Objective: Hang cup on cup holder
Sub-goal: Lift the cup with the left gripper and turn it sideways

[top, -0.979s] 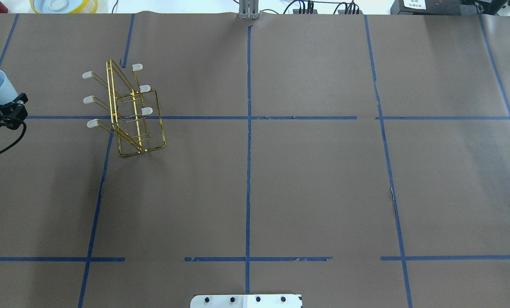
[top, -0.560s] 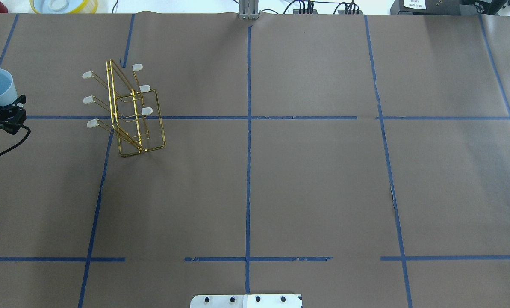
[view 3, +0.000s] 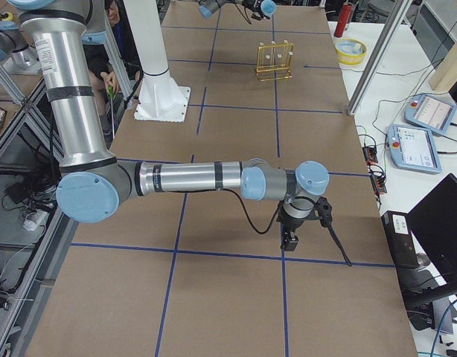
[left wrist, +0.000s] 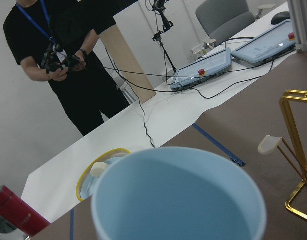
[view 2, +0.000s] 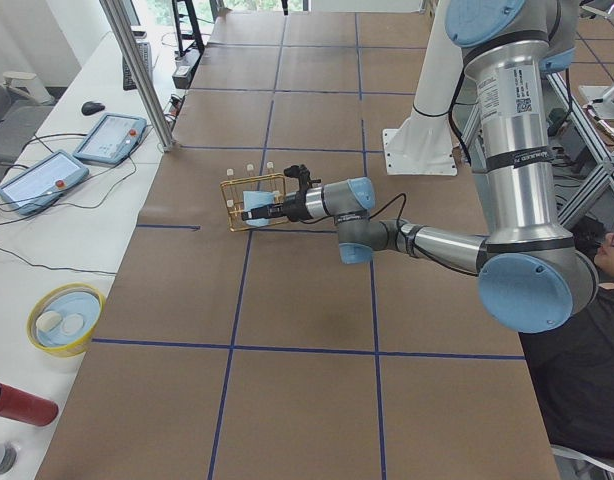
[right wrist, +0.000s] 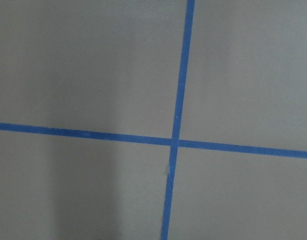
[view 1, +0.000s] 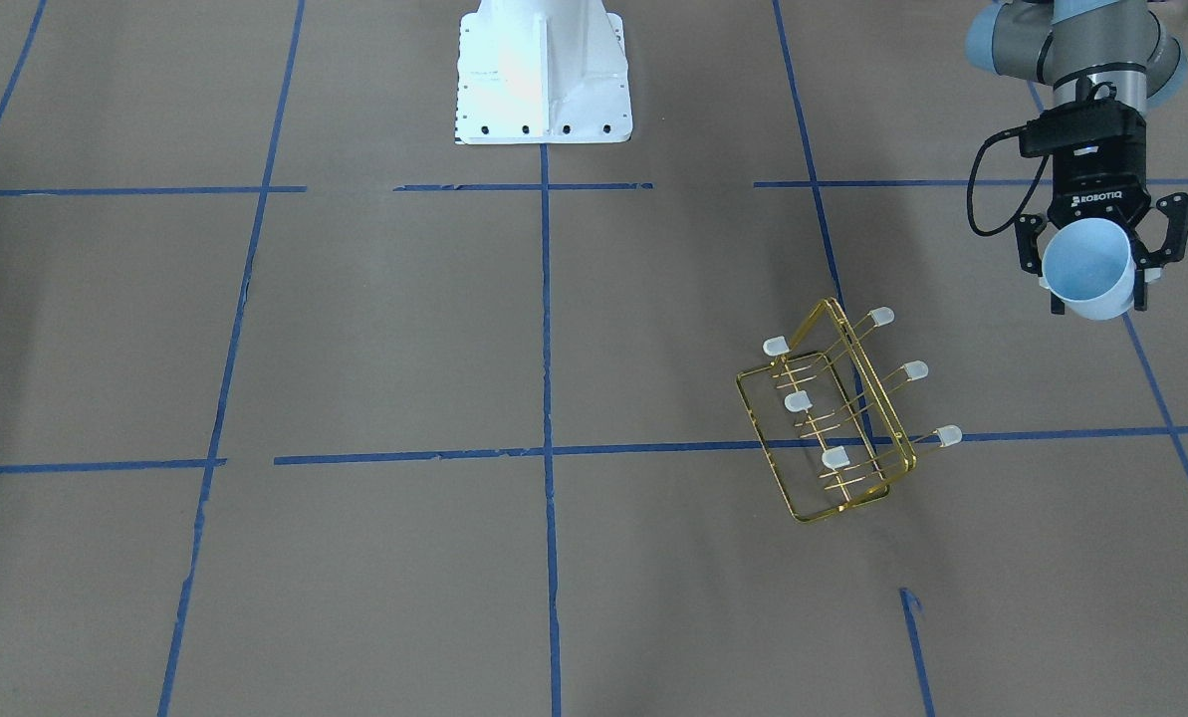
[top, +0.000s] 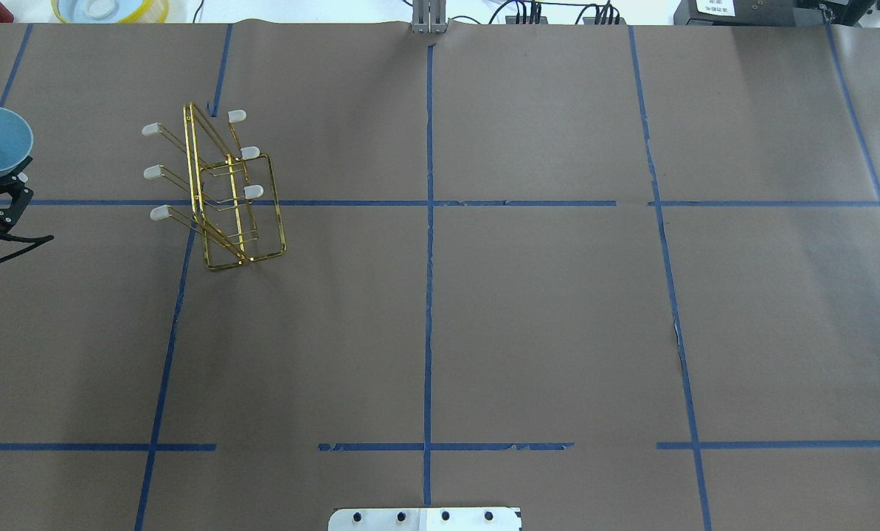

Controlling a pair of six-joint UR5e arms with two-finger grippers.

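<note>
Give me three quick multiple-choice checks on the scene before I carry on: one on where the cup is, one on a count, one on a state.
1. Where is the cup relative to the cup holder?
A. Hung on it
B. Apart from it, in the left gripper
C. Lying under it

2. How many white-capped prongs has the cup holder?
A. Four
B. Six
C. Eight

3. What state are those prongs in?
A. All bare
B. One carries a cup
C. Two carry cups

Answers:
1 B: the front-facing view shows the left gripper's fingers on both sides of the cup, off to the side of the cup holder.
2 B: six white tips show, three on each side of the frame.
3 A: nothing hangs on any prong in either the overhead or the front-facing view.
</note>
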